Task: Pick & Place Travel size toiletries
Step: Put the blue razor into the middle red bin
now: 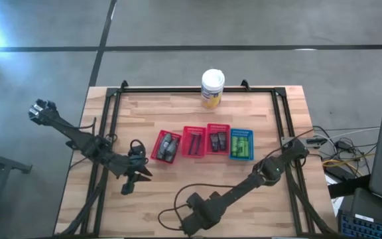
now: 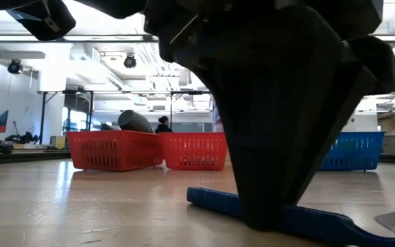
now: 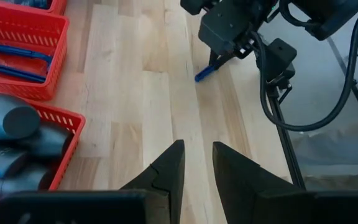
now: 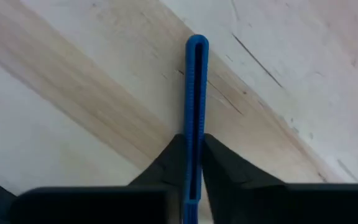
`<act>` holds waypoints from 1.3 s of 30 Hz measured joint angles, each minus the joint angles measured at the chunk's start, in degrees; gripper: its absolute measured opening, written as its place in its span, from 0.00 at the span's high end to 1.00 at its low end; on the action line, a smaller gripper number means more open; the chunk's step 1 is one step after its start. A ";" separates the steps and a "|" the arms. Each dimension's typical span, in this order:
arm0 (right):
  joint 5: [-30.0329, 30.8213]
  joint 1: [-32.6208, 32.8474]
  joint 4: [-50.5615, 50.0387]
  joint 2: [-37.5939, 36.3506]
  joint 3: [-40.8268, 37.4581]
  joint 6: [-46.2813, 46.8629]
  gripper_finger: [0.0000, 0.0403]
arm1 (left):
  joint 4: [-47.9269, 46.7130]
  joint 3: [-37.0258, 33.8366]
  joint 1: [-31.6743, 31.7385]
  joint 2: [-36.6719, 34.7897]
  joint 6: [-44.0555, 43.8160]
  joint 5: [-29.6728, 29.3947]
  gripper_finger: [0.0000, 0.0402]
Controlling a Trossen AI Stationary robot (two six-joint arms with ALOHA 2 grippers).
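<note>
Four small mesh baskets stand in a row mid-table: grey tubes (image 3: 8,121) in the left red basket (image 1: 166,146), thin blue sticks (image 3: 11,59) in the second (image 1: 193,141), dark packets in the third (image 1: 218,139), green tubes in the blue basket (image 1: 241,144). My right gripper (image 4: 194,140) is at the table's near edge (image 1: 186,222), shut on a thin blue slotted stick (image 4: 197,81). My left gripper (image 3: 197,152) hovers open over bare wood left of the baskets (image 1: 128,184), holding nothing. My right gripper pinches the blue stick between its two fingers (image 4: 219,162). The stick lies across the fingers, and its free end (image 4: 197,42) juts out past the fingertips. In the low view the stick (image 2: 211,199) lies nearly level, close over the wood; whether it touches the table I cannot tell.
A yellow canister with a white lid (image 1: 212,88) stands at the table's far edge. Black frame rails (image 1: 111,119) run along the table's left and right sides. Bare wood (image 1: 164,182) lies between the baskets and the near edge. Cables hang off the right side (image 1: 330,143).
</note>
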 joint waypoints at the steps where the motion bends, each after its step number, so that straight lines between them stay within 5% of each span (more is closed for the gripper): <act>1: -0.08 -0.02 -0.09 0.02 -0.05 -1.26 0.94 | 0.07 -0.04 0.00 0.00 -0.01 0.00 0.78; 6: 1.14 -0.91 -1.51 -2.72 -0.55 -7.17 0.94 | 0.26 -0.04 0.00 0.02 0.09 0.00 0.78; 13: 12.40 -7.79 -11.43 -15.43 -2.42 -5.93 0.95 | 0.26 -0.07 0.00 0.02 1.54 -2.69 0.78; 25: 11.71 -27.21 16.43 -34.25 -29.85 -13.09 0.95 | 0.46 -0.09 0.00 0.00 2.32 -6.41 0.78; 31: 12.18 -30.22 29.65 -35.96 -39.98 -9.52 0.94 | 0.41 -0.09 0.00 0.00 2.67 -8.36 0.78; 39: 17.16 -31.04 29.92 -34.48 -43.51 -6.32 0.92 | 0.39 -0.11 0.04 0.00 4.66 -11.14 0.78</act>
